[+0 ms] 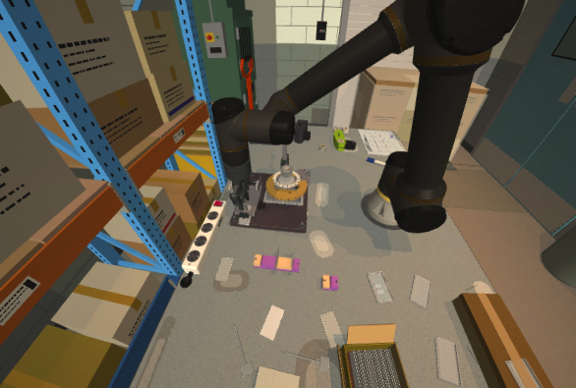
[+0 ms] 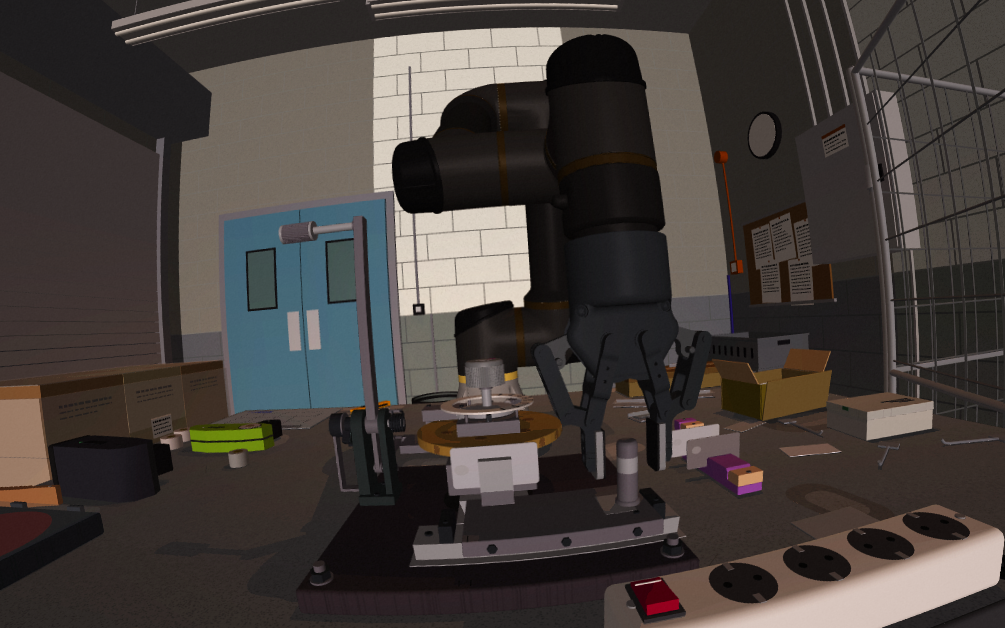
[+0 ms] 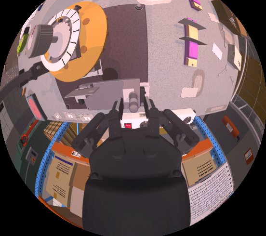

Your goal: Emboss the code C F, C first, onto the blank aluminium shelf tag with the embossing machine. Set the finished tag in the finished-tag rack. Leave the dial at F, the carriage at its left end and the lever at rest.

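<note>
The embossing machine (image 1: 272, 201) sits on its dark base plate near the blue shelving, with the orange dial (image 2: 488, 432) and knurled knob (image 2: 485, 375) at its middle. Its lever (image 2: 364, 344) stands upright at the machine's left in the second side camera. The grey carriage (image 3: 109, 94) carries an upright peg handle (image 2: 628, 461) at one end. My gripper (image 2: 627, 453) hangs open over that peg with a finger on either side, holding nothing. The finished-tag rack (image 1: 276, 263), orange and magenta, lies on the workbench in front of the machine. I cannot tell whether a tag lies on the carriage.
Behind the machine are the arm's base (image 1: 388, 201) and cardboard boxes. A white power strip (image 1: 204, 235) lies along the shelving (image 1: 98, 118) beside the machine. Several flat tags (image 1: 272, 321) and an open box (image 1: 373, 363) are scattered on the workbench.
</note>
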You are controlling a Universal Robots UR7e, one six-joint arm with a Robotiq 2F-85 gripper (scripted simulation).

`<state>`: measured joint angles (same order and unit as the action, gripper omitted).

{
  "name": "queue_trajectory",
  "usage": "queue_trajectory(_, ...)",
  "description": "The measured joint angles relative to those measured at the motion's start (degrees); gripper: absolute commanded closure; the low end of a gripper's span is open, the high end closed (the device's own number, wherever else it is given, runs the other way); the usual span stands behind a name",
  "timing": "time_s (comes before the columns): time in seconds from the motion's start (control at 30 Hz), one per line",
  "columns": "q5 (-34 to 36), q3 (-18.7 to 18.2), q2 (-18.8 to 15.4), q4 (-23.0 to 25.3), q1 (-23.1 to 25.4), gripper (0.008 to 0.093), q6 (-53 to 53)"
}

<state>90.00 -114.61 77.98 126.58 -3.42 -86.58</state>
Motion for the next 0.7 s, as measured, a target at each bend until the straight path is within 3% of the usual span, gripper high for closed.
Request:
queue_trajectory(0.3, 0.0, 3.1, 3.3, -6.4, 0.0, 0.0534, 0.0)
queue_trajectory(0.7, 0.0, 10.3, 7.8, -18.0, 0.0, 0.0534, 0.0)
